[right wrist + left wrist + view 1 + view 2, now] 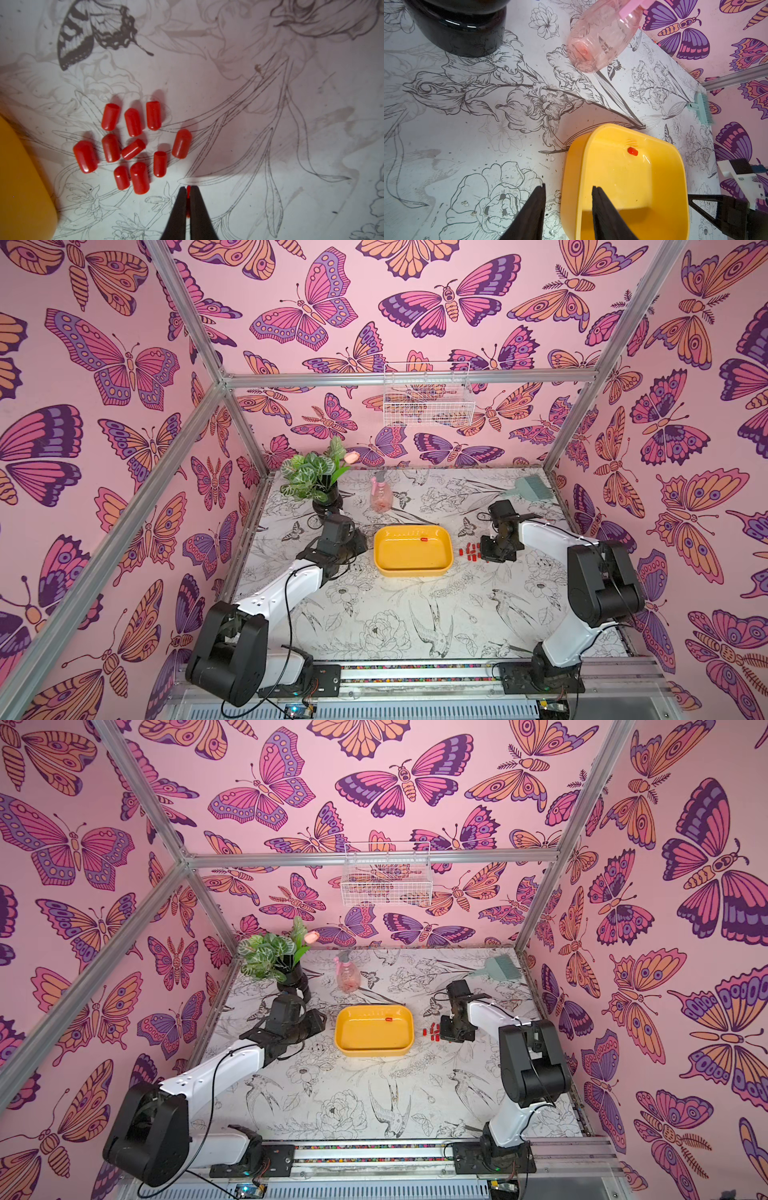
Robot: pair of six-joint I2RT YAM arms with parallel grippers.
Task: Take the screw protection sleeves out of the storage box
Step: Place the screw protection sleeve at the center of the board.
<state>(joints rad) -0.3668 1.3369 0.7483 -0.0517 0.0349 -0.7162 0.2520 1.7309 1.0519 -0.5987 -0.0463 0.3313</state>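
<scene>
My right gripper (188,187) is pinched shut on one red sleeve (188,191), with only a sliver of it showing between the fingertips. It hangs to the right of the storage box (411,571), near that short wall but apart from it; I can't tell whether the tips touch the surface.

Between it and the box lies the loose cluster of sleeves (133,149). There are ten of them on the table (374,614), some touching one another. The nearest is close to the box's wall without touching it.

My left gripper (568,187) stands part open and holds nothing. Both fingers are in the air outside the box's left short wall.

Inside the box one last sleeve (632,151) lies alone, close to the far long wall. Beyond the box's far side stand a pink spray bottle (381,493) and, further left, a potted plant (316,477).
</scene>
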